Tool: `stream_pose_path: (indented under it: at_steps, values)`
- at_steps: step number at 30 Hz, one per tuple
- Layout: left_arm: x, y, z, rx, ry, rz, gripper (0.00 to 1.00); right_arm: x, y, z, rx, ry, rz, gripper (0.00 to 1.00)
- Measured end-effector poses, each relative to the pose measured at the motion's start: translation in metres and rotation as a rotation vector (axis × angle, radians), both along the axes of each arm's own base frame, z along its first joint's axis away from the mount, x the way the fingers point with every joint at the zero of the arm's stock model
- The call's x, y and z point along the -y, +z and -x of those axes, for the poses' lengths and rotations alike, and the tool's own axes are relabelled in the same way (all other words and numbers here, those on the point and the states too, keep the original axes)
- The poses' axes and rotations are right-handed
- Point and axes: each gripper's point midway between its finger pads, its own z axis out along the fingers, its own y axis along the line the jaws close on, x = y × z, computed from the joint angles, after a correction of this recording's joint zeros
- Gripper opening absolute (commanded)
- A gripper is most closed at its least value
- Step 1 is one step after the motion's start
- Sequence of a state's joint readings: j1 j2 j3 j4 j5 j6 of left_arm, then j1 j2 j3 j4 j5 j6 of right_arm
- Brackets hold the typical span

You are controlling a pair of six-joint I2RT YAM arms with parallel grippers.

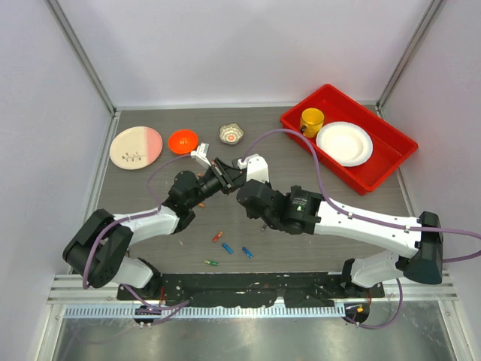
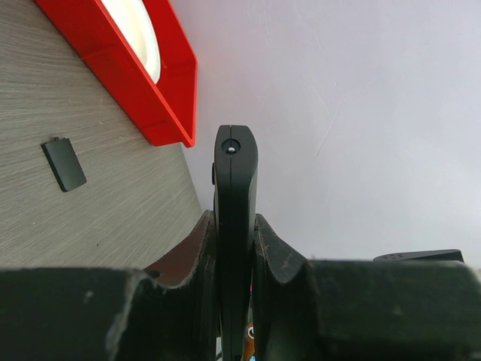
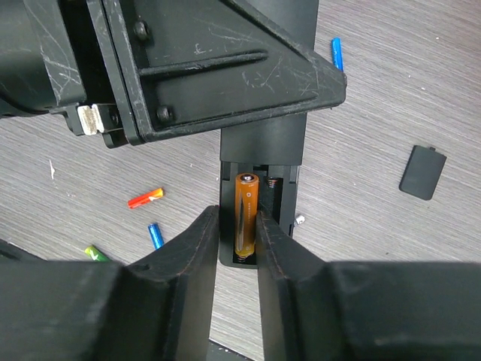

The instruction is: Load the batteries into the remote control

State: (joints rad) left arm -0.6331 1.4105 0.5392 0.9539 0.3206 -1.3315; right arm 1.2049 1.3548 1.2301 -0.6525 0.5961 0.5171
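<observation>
Tightly squeezes the slim black remote control (image 2: 235, 165) in the left gripper (image 2: 234, 222). Shows only from the right wrist a round orange battery (image 3: 246, 201) in its slot, right gripper (image 3: 237, 218) narrow around it, hold unclear.

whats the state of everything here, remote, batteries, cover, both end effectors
remote control, clamped, recess uncovered
left end effector, shut on the remote control
orange battery, lying in the recess
right end effector, fingers flanking the orange battery, grip unclear
battery cover, off, flat on the table
loose batteries, lying on the table
</observation>
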Motion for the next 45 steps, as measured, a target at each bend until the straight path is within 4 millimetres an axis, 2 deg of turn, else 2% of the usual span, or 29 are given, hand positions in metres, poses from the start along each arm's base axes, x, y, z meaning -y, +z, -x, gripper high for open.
stream_pose_path:
  at_steps: [2, 8, 19, 25, 30, 36, 45]
  values:
    - [0.000, 0.000, 0.000, 0.000, 0.001, 0.000, 0.00, 0.000, 0.000, 0.000, -0.002, -0.003, -0.004, 0.42]
    - [-0.001, 0.000, -0.001, 0.002, 0.007, 0.002, 0.00, -0.001, 0.000, 0.000, -0.004, -0.007, -0.010, 0.49]
    - [-0.003, 0.006, 0.000, 0.023, 0.014, 0.027, 0.00, -0.003, 0.006, 0.000, 0.004, -0.007, -0.021, 0.52]
    - [-0.002, 0.011, -0.001, 0.033, 0.013, 0.077, 0.00, -0.003, 0.013, -0.001, 0.013, -0.008, -0.022, 0.35]
    - [-0.002, 0.011, -0.002, 0.030, 0.012, 0.086, 0.00, 0.000, 0.010, -0.002, 0.014, -0.014, -0.001, 0.35]
    - [-0.003, 0.010, -0.002, 0.030, 0.019, 0.088, 0.00, -0.001, 0.009, -0.003, 0.016, -0.018, 0.005, 0.50]
    - [-0.004, 0.023, -0.004, 0.063, 0.028, 0.152, 0.00, -0.002, 0.023, -0.007, 0.039, -0.031, -0.017, 0.55]
